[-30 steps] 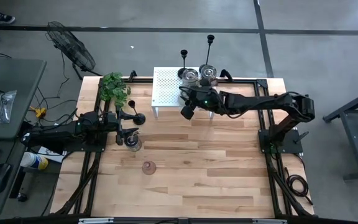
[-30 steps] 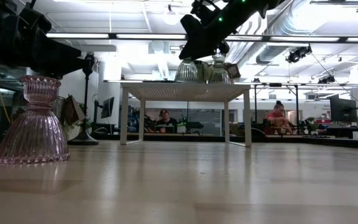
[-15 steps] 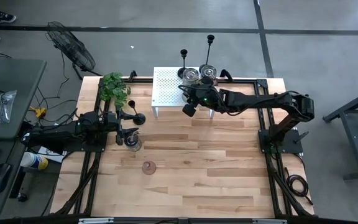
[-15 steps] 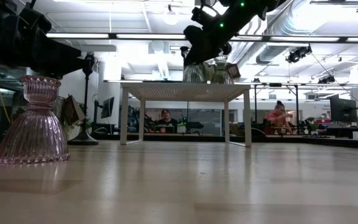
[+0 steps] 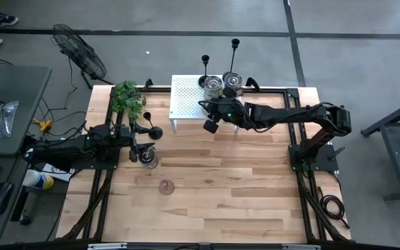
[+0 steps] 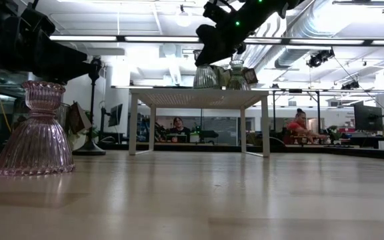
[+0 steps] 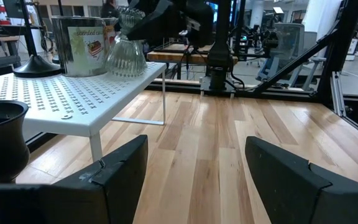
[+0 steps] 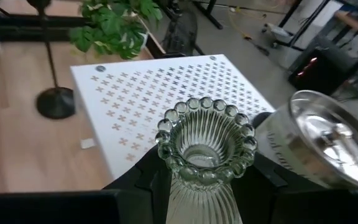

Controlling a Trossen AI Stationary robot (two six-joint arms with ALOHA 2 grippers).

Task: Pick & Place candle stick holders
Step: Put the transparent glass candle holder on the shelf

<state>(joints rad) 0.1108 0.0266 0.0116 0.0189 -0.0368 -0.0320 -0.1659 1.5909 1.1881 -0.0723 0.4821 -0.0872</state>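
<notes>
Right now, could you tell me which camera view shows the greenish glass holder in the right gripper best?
The right wrist view: the greenish glass holder fills it, beaded rim up, above the white shelf. The low view shows its side; the high view hides it under the right gripper.

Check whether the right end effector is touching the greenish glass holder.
Touching: in the right wrist view the right end effector has its dark fingers pressed against both sides of the greenish glass holder.

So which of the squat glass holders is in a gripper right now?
The greenish holder, clamped by the right gripper over the white shelf; the others stand free.
</notes>
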